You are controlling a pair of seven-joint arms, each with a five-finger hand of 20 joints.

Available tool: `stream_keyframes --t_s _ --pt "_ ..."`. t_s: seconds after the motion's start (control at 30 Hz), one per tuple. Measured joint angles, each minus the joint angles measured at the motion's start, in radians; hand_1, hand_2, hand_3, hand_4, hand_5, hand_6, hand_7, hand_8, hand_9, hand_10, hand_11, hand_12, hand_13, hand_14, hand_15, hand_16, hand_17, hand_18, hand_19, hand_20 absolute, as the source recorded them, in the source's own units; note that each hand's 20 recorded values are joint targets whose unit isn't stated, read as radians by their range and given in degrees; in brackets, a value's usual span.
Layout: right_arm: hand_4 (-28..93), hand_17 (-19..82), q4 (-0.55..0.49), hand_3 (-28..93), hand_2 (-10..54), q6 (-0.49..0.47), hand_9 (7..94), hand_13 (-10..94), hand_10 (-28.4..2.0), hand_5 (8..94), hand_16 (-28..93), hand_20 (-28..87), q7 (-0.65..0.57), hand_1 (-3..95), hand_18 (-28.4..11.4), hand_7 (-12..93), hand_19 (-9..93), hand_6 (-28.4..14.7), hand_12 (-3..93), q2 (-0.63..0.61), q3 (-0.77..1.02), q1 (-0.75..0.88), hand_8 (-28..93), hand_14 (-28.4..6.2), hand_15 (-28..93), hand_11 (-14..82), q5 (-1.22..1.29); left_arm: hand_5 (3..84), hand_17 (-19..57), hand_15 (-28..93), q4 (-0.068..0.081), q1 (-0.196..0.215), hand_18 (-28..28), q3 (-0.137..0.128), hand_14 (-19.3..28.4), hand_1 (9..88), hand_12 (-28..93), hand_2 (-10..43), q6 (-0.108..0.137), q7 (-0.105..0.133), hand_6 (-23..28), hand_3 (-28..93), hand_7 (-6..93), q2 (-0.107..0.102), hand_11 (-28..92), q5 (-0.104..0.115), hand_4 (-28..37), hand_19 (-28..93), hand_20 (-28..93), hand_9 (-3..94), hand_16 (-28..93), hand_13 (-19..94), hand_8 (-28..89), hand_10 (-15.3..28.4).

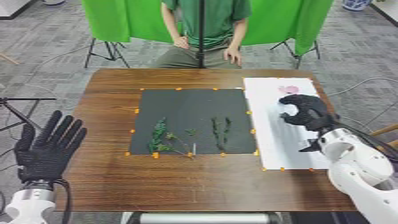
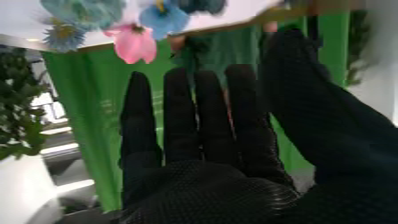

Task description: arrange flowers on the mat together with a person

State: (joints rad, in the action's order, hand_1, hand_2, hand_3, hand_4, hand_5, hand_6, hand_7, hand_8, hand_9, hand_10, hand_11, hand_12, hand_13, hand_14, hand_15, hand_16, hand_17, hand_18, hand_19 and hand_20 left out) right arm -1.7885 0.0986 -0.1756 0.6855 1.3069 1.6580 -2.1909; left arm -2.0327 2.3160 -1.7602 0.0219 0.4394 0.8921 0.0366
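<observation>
Head view: the brown wooden surface (image 1: 169,190) is bearing a dark mat (image 1: 182,107), with a white mat (image 1: 268,107) lying along its right. The left robot hand (image 1: 46,162) is resting beside the surface's left edge, released and straight-fingered; the right robot hand (image 1: 309,114) is hovering over the white mat, its fingers extending straight in the right wrist view, grasping nothing. Green sprigs (image 1: 159,134) are lying on the dark mat's nearer half, and a pink flower (image 1: 289,89) is lying near the white mat's far end. Picking a flower is seemingly the step in hand: the robot hand is wanting a low approach, a light pinch at a stem rather than petals, and a straight lift, avoiding snagged neighbours. Counting down in size, two mats and two robot hands are showing; two sprigs are standing apart at right, while those at left are overlapping too much for counting. The wrist view is showing one pale teal bloom (image 2: 84,11), one pink, one blue bloom (image 2: 163,21) and one spiky blue bloom (image 2: 64,38).
</observation>
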Motion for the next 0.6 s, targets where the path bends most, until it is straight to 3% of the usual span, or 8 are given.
stream_keyframes --t_s 0.37,0.47,0.6 --pt "-28 23 0.108 73 -9.5 -0.036 53.0 49 -6.1 49.3 14 29 0.004 55.0 -10.9 28 38 4.4 14.0 -0.01 -0.162 -0.142 -18 -2.9 19 10.6 -0.025 43.9 -2.6 27 0.0 0.001 11.9 0.002 14.4 23.6 8 11.1 0.003 0.0 5.9 70 8.9 0.002 15 0.001 -28.3 25 12 40.1 -7 29 -9 14.2" --pt "-28 23 0.127 71 -9.5 -0.033 56.7 56 -5.5 53.8 19 31 0.011 57.5 -11.0 30 45 5.7 15.6 -0.01 -0.2 -0.166 -19 -2.3 22 12.7 -0.032 43.9 -2.7 27 0.0 0.0 12.0 0.002 14.4 23.6 8 11.2 0.004 -0.003 5.9 70 9.0 0.002 15 0.001 -28.3 25 12 40.1 -7 29 -9 14.3" --pt "-28 24 0.142 60 -9.5 -0.009 60.6 64 -5.1 56.3 39 34 0.015 66.2 -10.6 31 52 6.6 17.7 -0.009 -0.228 -0.195 -19 0.6 16 14.1 -0.04 43.9 -2.8 27 0.001 0.0 12.0 0.002 14.4 23.7 8 11.2 0.005 -0.009 5.8 70 9.0 0.003 15 0.0 -28.3 25 12 40.1 -7 29 -9 14.4"
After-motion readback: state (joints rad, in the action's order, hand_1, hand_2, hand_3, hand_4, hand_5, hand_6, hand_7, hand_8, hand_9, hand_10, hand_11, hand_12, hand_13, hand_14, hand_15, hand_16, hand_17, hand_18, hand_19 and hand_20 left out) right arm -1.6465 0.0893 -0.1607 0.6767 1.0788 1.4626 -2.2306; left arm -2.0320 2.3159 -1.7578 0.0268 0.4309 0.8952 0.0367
